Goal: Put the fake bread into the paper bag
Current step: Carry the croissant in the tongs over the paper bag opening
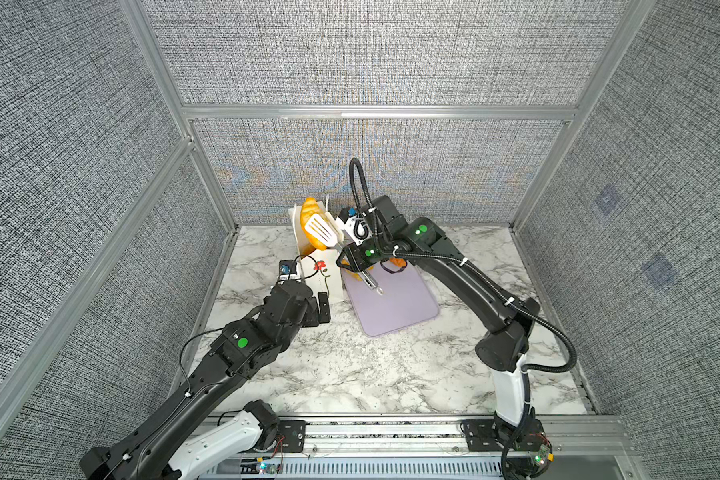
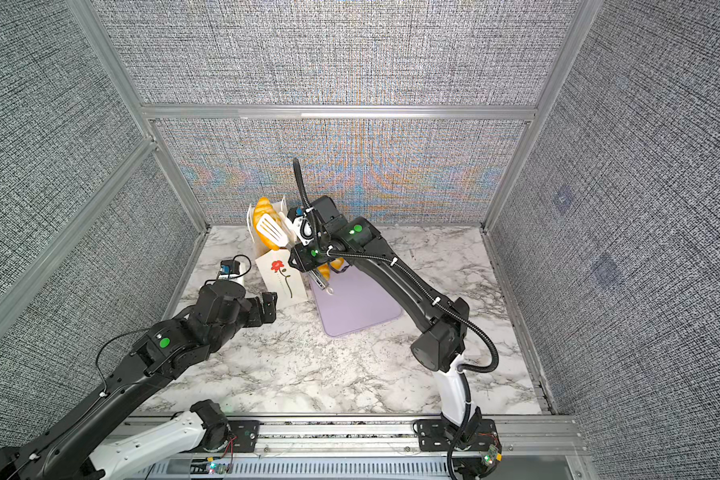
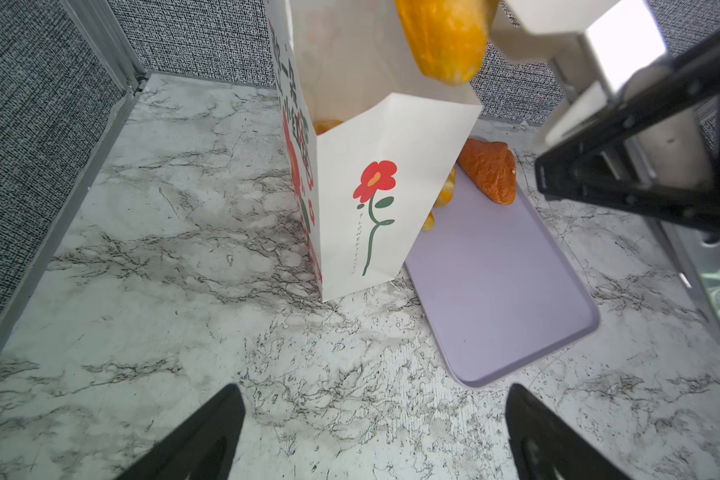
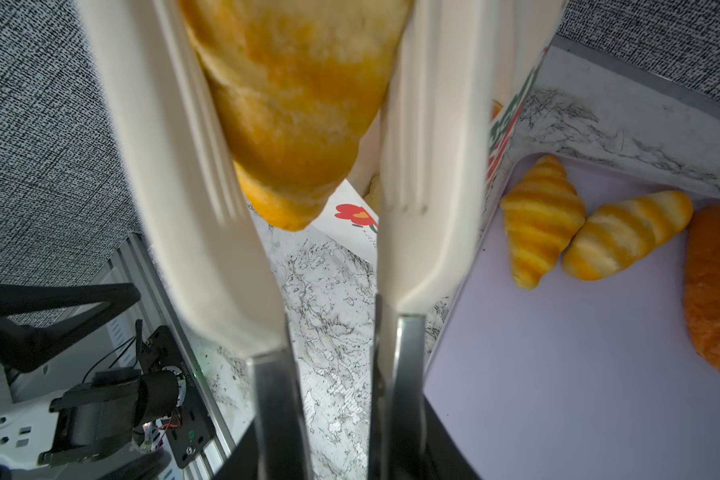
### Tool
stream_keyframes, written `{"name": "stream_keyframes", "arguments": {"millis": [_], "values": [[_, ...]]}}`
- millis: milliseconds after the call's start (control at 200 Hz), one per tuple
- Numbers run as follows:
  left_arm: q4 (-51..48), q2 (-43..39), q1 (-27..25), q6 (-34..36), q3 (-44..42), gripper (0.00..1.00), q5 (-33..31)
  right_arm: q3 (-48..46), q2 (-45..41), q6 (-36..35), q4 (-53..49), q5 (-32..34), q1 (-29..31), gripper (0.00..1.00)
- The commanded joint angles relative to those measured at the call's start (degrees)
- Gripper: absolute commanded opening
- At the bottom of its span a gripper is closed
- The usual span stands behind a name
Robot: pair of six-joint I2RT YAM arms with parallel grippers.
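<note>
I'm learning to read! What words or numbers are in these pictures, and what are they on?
"FLOWER", then dots: tiny print beside the flower stem on the paper bag; only just readable.
Big red and green characters on the bag's side: too slanted to read.
Nothing else readable.

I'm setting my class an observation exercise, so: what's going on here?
The right gripper is shut on the metal handles of white slotted tongs, which pinch a glossy golden-yellow toy croissant over the open top of the tall white paper bag with a red flower. The left gripper is open beside the bag, touching nothing. Two striped yellow toy croissants and a darker orange-brown piece lie on the flat lilac tray; some bread already shows inside the bag.
</note>
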Motion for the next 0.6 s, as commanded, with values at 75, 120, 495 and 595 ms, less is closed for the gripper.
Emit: {"name": "stream_keyframes", "arguments": {"millis": [75,120,495,595], "values": [[0.5,-0.3,0.2,0.0,-0.5,1.0,0.7,2.0,1.8,1.5,2.8,2.8,0.0,0.38],[0.6,-0.5,0.2,-0.1,-0.7,1.0,0.6,2.3,2.3,1.6,2.8,3.5,0.0,0.39],[1.4,-2.2,0.2,-1.9,-3.1,0.99,2.0,6.7,6.1,2.4,0.3,6.2,0.0,0.44],[1.8,-1.6,0.2,-2.3,-4.1,0.99,3.2,6.7,6.2,2.2,-0.3,6.9,0.1,0.5]]}}
